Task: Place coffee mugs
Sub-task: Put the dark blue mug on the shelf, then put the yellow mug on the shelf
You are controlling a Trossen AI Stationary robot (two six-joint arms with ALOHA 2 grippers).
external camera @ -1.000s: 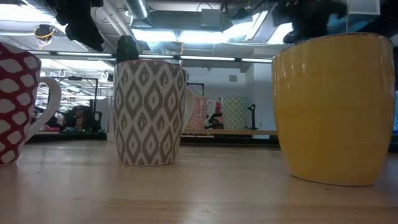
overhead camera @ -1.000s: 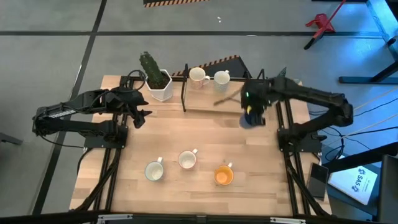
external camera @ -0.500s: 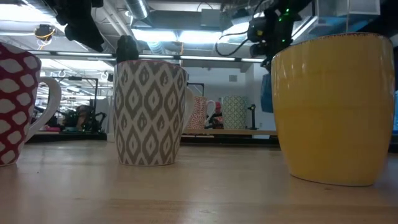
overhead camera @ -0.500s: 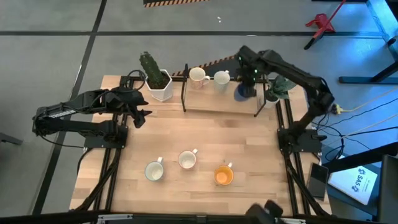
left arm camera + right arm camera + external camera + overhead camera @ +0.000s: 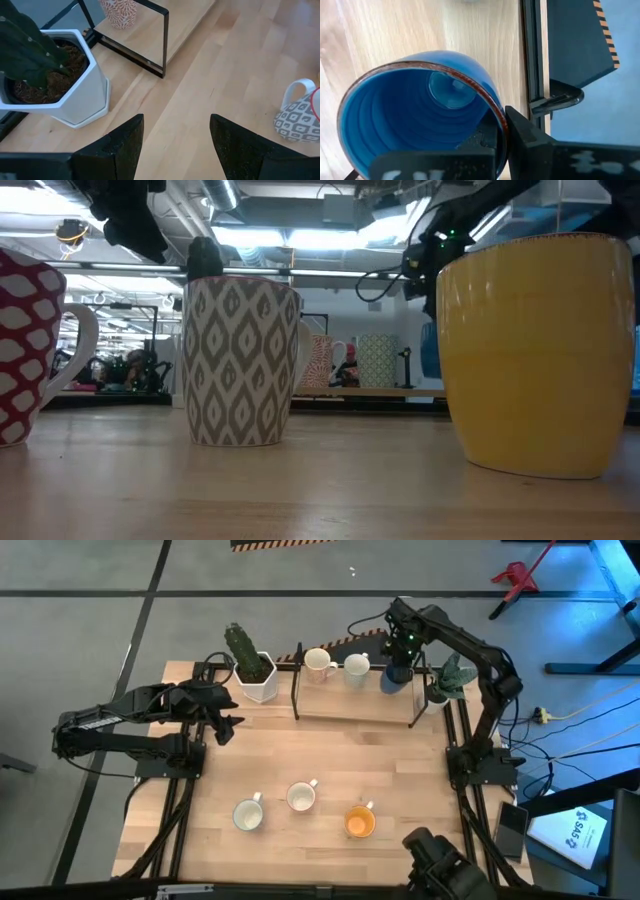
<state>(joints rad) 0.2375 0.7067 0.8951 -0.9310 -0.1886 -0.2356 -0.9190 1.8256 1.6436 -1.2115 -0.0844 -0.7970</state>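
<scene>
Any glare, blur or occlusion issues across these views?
Low view: the big yellow glossy mug fills the foreground and ceiling lights glare behind it. Right wrist view: the blue glazed mug in the right pincer blocks most of the frame. Left wrist view: sharp on the white hexagonal cactus pot.

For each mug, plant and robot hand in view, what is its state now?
blue mug: gripped at its rim by the right hand, over the shelf
two shelf mugs: upright
three front mugs: upright on the table
cactus pot: upright
left hand: open, holding nothing
</scene>
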